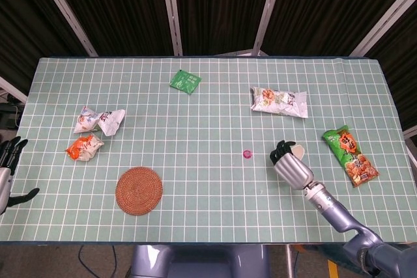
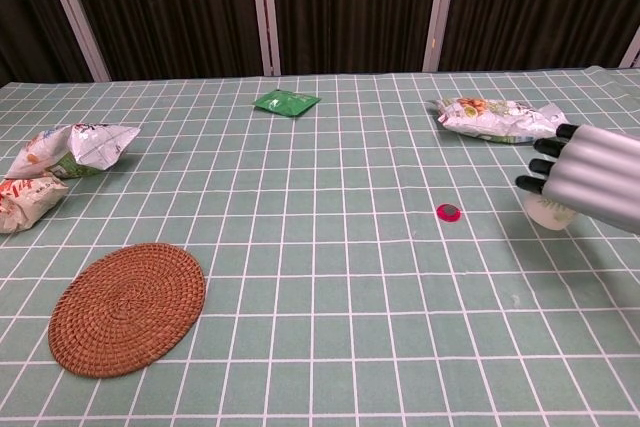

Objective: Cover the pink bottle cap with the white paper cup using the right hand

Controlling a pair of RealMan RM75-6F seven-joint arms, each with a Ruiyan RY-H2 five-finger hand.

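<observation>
The pink bottle cap lies flat on the green grid tablecloth, a little right of centre. To its right stands the white paper cup, mostly hidden behind my right hand. That hand's fingers curl around the cup from the cap's side and grip it. Only part of the cup's rim and its base show. My left hand hangs off the table's left edge in the head view, fingers apart and holding nothing.
A rattan coaster lies front left. Crumpled snack packets and an orange one sit at the left. A green sachet lies at the back, a white snack bag back right, and a green snack bag far right.
</observation>
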